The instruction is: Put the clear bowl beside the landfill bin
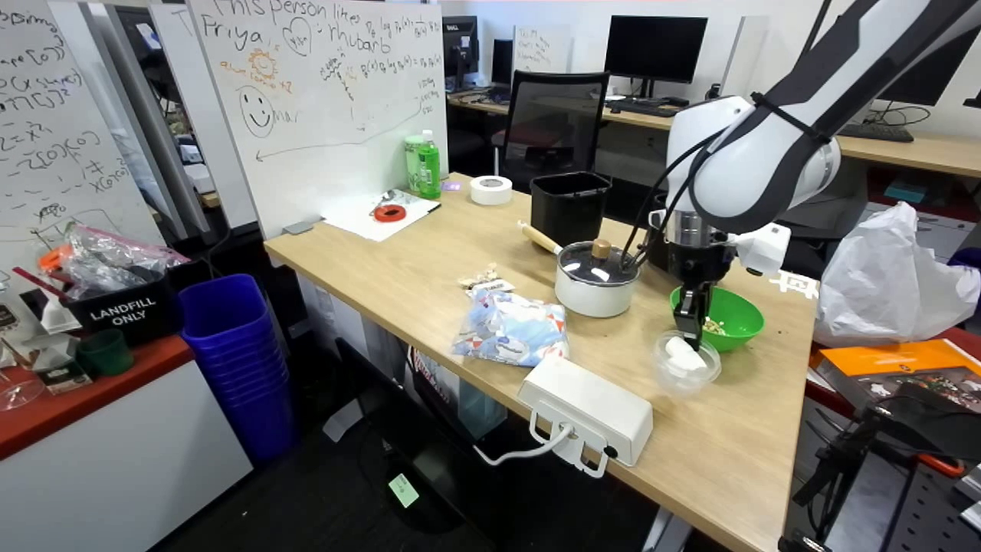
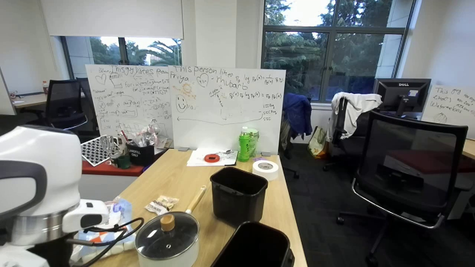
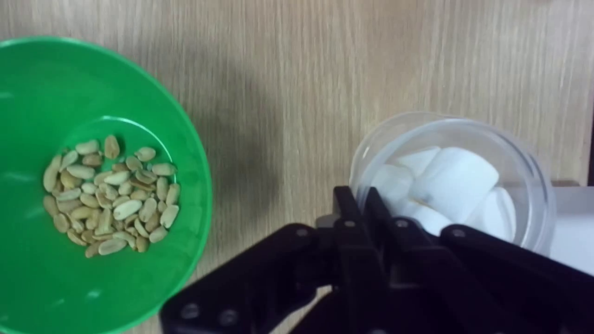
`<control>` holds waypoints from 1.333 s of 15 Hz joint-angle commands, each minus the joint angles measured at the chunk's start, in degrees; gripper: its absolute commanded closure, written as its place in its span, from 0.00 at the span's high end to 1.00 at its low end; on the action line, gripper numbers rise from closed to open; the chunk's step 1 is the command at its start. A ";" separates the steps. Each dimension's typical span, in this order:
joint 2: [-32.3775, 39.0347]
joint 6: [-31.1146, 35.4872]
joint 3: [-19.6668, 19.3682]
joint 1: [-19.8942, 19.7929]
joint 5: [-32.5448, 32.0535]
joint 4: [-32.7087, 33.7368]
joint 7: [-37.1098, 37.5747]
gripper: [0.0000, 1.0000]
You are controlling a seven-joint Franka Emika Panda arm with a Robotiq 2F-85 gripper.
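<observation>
The clear bowl (image 1: 684, 381) is small, round and see-through, with white marshmallows in it. It sits at the right of the wooden table beside the green bowl, and fills the right of the wrist view (image 3: 529, 171). My gripper (image 1: 692, 337) points down at its edge. In the wrist view the fingers (image 3: 356, 199) are shut on the near rim, one inside and one outside. I cannot tell whether the bowl touches the table. The landfill bin (image 1: 126, 307), black with white "LANDFILL ONLY" lettering, stands on a red-topped cabinet at far left; it also shows in an exterior view (image 2: 140, 154).
A green bowl (image 3: 185, 162) of peanuts is close beside the gripper. A white pot with lid (image 1: 596, 287), two plain black bins (image 2: 237, 196), a marshmallow bag (image 1: 512, 326) and a white box (image 1: 590, 406) stand on the table. Blue bins (image 1: 230, 330) stand below the landfill bin.
</observation>
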 commanded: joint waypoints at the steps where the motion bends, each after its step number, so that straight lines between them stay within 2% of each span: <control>1: -3.01 -1.31 -2.43 2.23 -0.52 -2.68 11.78 0.02; 4: -4.55 -5.24 -2.21 0.83 4.42 -3.07 15.65 0.02; 5: -5.15 -6.82 -1.87 0.03 7.09 -2.92 14.81 0.02; 7: -6.68 -10.80 -0.43 -2.38 16.18 -2.45 8.28 0.02; 9: -8.20 -12.81 -1.44 -2.43 20.35 -2.29 6.99 0.02; 11: -10.53 -11.97 -2.09 -2.00 21.19 -3.47 6.18 0.02; 12: -8.48 -11.68 -2.46 -1.36 19.37 -2.17 7.86 0.07; 17: -9.80 -11.70 -2.55 -1.28 19.73 -2.85 7.80 0.07; 18: -9.45 -12.85 -2.84 -1.62 20.42 -1.82 8.79 0.02; 20: -9.22 -14.36 -3.93 -2.76 22.95 0.32 11.51 0.02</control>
